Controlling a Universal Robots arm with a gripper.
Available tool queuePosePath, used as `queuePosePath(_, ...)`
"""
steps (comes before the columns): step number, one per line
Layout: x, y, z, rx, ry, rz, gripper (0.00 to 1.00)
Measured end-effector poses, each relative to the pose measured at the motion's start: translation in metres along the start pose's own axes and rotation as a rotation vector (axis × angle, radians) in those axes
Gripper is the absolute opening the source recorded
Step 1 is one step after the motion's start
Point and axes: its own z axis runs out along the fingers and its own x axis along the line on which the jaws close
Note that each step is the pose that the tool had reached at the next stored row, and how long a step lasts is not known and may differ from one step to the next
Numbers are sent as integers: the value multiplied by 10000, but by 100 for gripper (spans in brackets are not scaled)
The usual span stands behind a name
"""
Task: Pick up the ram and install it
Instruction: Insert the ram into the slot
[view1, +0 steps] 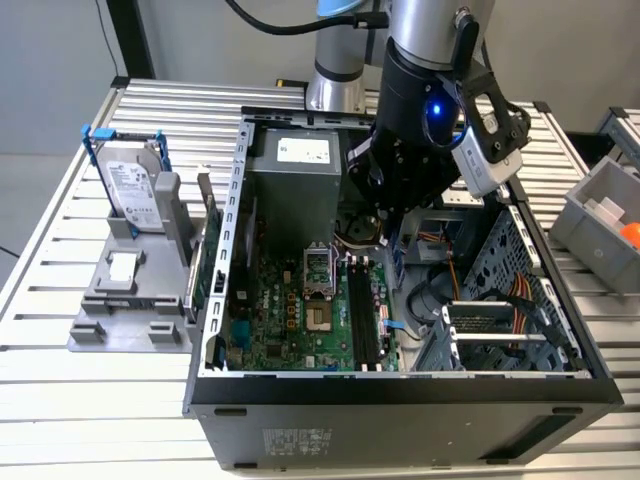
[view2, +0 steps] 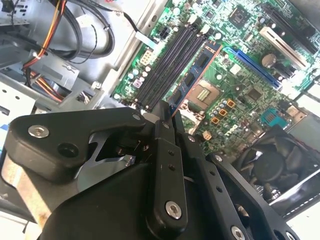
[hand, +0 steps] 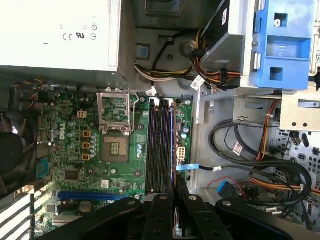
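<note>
Black gripper (view2: 167, 118) clenched on the thin ram (view2: 192, 80).
Long dark memory slots (view2: 162, 62) lie just beside its held stick; tangled cables (view2: 107, 40) loop farther out.

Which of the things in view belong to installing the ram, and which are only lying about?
Job in hand: ram, held in the gripper; memory slots on the motherboard.
Lying about: hard drive on the grey stand; grey bin; cables.
</note>
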Motion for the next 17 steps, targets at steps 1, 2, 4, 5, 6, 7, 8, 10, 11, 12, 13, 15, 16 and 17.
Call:
queuePosePath(1,0,0,5,3,1,34,0)
queuePosePath(2,-1,0,10,4,0,69,0)
queuePosePath(4,-1,0,24,6,0,140,0)
queuePosePath(5,-1,0,34,10,-1,223,0)
queuePosePath(6,-1,0,42,15,0,335,0)
queuePosePath(7,-1,0,52,21,0,480,0)
queuePosePath(8,-1,0,63,27,-1,647,0)
queuePosePath(10,0,0,89,41,-1,999,0)
queuePosePath(11,0,0,102,46,-2,1150,0)
queuePosePath(12,0,0,111,49,-2,1248,0)
queuePosePath(13,-2,0,123,53,-2,1315,0)
queuePosePath(15,-3,0,145,55,-2,1326,0)
queuePosePath(16,-6,-1,161,57,-2,1323,0)
queuePosePath(17,-8,0,178,56,-2,1313,0)
